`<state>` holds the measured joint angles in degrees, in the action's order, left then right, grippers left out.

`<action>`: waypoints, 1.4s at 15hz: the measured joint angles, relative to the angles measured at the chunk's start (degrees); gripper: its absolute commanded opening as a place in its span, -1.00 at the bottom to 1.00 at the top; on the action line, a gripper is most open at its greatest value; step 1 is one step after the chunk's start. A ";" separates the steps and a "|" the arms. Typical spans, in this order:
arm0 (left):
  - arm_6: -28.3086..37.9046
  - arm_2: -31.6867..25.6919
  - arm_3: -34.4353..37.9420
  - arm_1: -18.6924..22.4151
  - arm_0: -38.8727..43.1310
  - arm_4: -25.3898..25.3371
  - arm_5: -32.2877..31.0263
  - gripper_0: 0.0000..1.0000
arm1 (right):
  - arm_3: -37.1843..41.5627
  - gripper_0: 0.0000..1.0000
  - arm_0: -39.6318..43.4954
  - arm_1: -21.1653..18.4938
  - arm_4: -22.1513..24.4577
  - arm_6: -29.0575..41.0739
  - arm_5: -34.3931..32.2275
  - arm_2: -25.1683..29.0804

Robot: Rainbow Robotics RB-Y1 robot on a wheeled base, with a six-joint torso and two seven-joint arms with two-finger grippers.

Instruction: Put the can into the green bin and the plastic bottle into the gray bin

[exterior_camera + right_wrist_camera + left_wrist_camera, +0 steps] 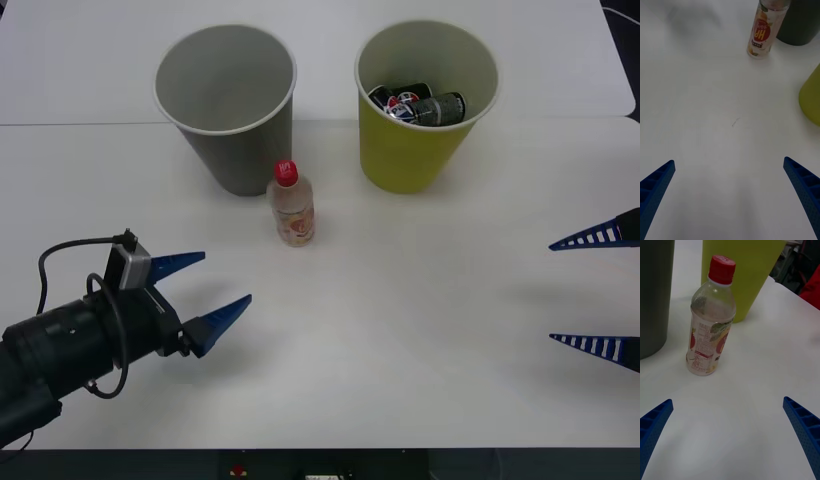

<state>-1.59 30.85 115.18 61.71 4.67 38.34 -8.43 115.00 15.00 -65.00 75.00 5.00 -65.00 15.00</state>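
Still, the bottle (292, 205) stands upright near the gray bin (226, 105); the left tool (213, 288), spread wide, could tip it; the right tool (598, 292) waits, also wide.

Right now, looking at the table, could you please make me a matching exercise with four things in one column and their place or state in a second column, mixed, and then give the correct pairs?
Things:
1. plastic bottle
2. can
3. gray bin
4. left gripper

Places or states:
A. lying inside the green bin
B. upright with nothing visible inside
C. standing on the table in front of the two bins
D. open over the table, pointing toward the bottle

Pairs: 1-C, 2-A, 3-B, 4-D

The right gripper waits open at the table's right side.
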 measured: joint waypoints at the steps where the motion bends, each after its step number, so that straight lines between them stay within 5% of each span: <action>1: -0.04 1.45 -0.02 -1.26 -0.98 -0.14 2.39 1.00 | 0.00 1.00 0.00 0.00 0.00 0.00 0.00 0.00; 5: -0.36 5.80 -0.29 -6.60 -3.97 1.15 11.21 1.00 | 0.00 1.00 0.00 0.00 0.00 -0.01 0.00 0.00; 8: 0.40 8.58 -2.59 -11.31 -6.68 7.01 16.73 1.00 | 0.00 1.00 0.00 0.00 0.00 0.00 0.00 0.00; 15: 2.30 8.89 -13.57 -24.24 -11.63 16.18 17.80 1.00 | 0.01 1.00 0.00 0.00 0.00 -0.01 0.00 0.00; 21: 3.57 8.75 -19.90 -30.11 -15.54 21.25 19.04 1.00 | 0.00 1.00 0.00 0.00 0.00 0.00 0.00 0.00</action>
<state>1.98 39.59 95.27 31.60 -10.87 59.59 10.61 115.00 15.00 -65.00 75.00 5.00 -65.00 15.00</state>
